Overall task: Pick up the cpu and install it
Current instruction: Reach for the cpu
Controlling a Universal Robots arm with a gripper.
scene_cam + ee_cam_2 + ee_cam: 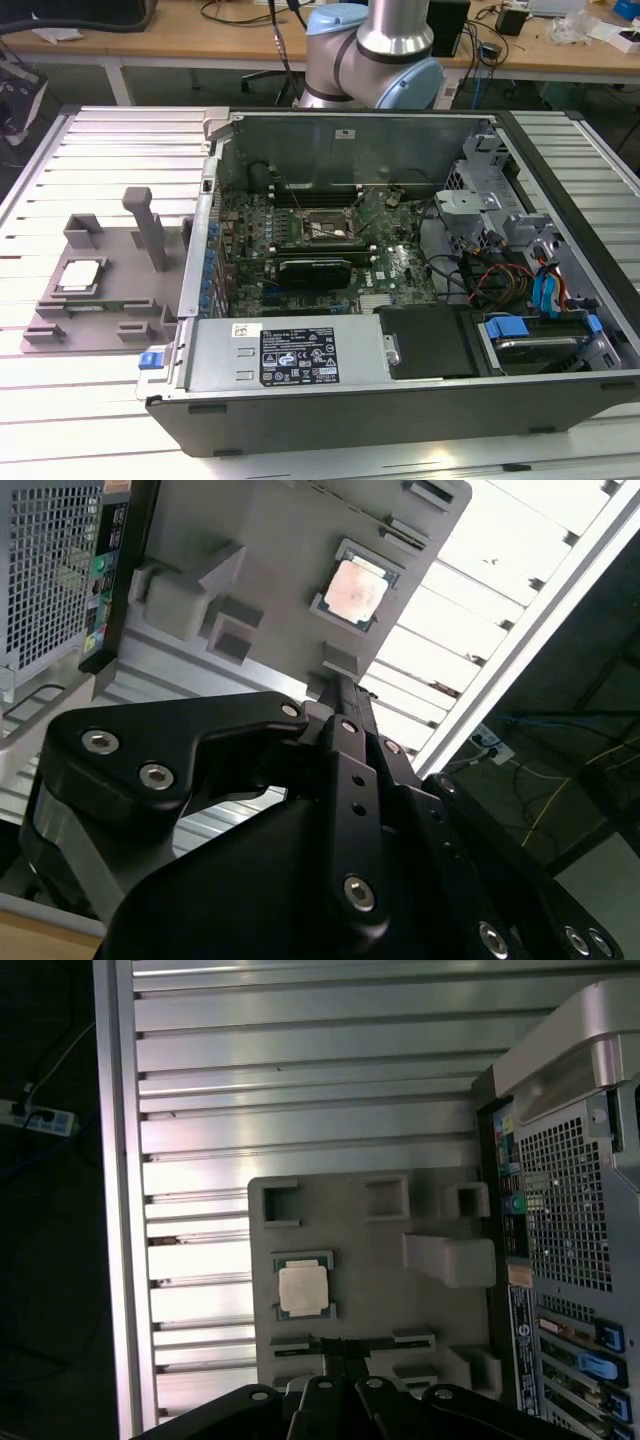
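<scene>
The cpu [80, 275], a small square chip with a shiny metal top, lies flat in a recess of the grey plastic fixture [120, 292] at the exterior view's left. Both wrist views look down on the cpu [352, 590] [303, 1287] from well above. My gripper [335, 1348] [336, 685] hangs over the fixture's edge, a little aside from the chip. Its black fingers are shut together with nothing between them. The socket frame [325, 228] sits on the motherboard inside the open computer case [400, 400].
An upright post [150, 232] rises from the fixture beside the case wall. Inside the case are a power supply [290, 355], a drive cage [475, 205] and loose cables [500, 280]. A slatted aluminium table [100, 400] carries everything; its edge [115, 1210] drops to dark floor.
</scene>
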